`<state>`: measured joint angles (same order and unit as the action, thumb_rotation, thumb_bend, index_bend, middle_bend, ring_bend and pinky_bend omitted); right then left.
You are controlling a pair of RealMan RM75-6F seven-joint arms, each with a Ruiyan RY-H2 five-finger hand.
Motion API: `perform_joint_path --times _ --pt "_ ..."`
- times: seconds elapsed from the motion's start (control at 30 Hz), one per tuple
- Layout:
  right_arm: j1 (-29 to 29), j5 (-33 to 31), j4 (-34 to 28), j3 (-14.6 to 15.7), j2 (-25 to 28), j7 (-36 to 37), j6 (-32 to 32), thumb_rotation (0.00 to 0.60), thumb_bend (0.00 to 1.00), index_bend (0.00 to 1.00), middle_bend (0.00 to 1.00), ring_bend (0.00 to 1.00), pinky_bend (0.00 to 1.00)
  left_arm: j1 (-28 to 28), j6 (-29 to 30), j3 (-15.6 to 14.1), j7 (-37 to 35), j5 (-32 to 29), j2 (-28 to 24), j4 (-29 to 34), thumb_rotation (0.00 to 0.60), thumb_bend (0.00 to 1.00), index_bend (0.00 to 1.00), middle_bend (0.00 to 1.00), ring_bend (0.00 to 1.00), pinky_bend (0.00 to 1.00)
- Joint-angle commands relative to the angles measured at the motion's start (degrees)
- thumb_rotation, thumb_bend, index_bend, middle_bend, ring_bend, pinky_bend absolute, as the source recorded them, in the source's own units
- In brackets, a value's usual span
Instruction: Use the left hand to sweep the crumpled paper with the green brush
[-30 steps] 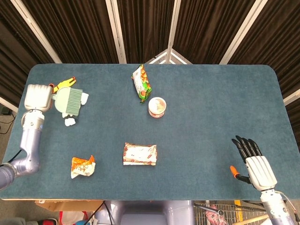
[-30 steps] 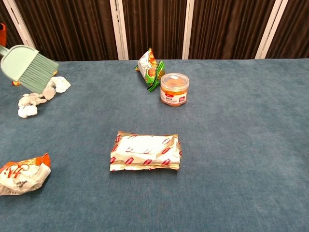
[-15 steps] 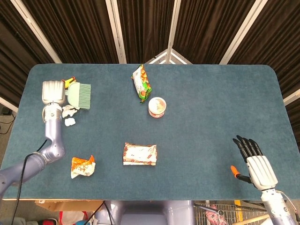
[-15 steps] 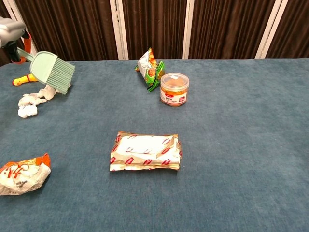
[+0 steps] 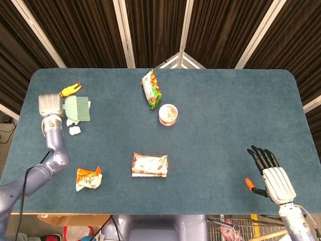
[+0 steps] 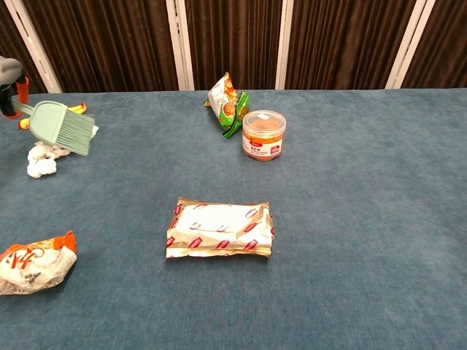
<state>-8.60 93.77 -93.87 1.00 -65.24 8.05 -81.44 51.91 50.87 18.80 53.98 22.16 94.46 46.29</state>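
My left hand (image 5: 49, 106) grips the handle of the green brush (image 5: 78, 109) at the table's left side. The brush (image 6: 64, 127) has its bristles pointing right, above the crumpled paper. White crumpled paper pieces (image 5: 74, 128) lie just below and under the brush; in the chest view they (image 6: 41, 159) sit left of the bristles. Only the edge of my left hand (image 6: 9, 76) shows in the chest view. My right hand (image 5: 271, 173) rests open at the near right corner, fingers spread, holding nothing.
A yellow toy (image 5: 69, 90) lies behind the brush. A green snack bag (image 5: 151, 89) and an orange-lidded jar (image 5: 168, 114) stand mid-table. A flat wrapped packet (image 5: 149, 165) and an orange-white packet (image 5: 89, 178) lie near the front edge.
My left hand swung the brush right and back, then drew it down and left over the paper. The paper pieces still lie about where they were. The right hand stayed still.
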Motion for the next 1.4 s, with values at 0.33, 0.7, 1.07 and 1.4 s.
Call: perform_joint_path --times 0.33,0.7,1.07,1.4 --pt "0.1 0.6 0.1 0.2 -0.3 -0.9 -0.4 0.600 0.34 0.00 0.00 0.00 0.00 -14.1 12.1 -2.4 -1.7 -0.8 -26.4 37.6 0.600 0.77 0.81 1.00 1.00 1.00" --pt "0.1 0.3 0.2 0.0 -0.7 -2.2 -0.4 0.600 0.34 0.00 0.00 0.00 0.00 -17.9 13.4 -0.9 -13.7 8.1 -34.6 46.6 0.600 0.77 0.81 1.00 1.00 1.00" --pt "0.2 0.4 0.6 0.0 -0.7 -2.1 -0.7 0.600 0.34 0.00 0.00 0.00 0.00 -19.7 15.7 -5.9 -24.9 30.0 -28.2 51.4 0.600 0.76 0.78 1.00 1.00 1.00" --pt "0.3 0.6 0.7 0.1 -0.6 -2.1 -0.8 0.600 0.34 0.00 0.00 0.00 0.00 -21.4 17.1 -13.2 -24.2 36.9 -16.8 51.0 0.600 0.67 0.67 0.97 1.00 1.00"
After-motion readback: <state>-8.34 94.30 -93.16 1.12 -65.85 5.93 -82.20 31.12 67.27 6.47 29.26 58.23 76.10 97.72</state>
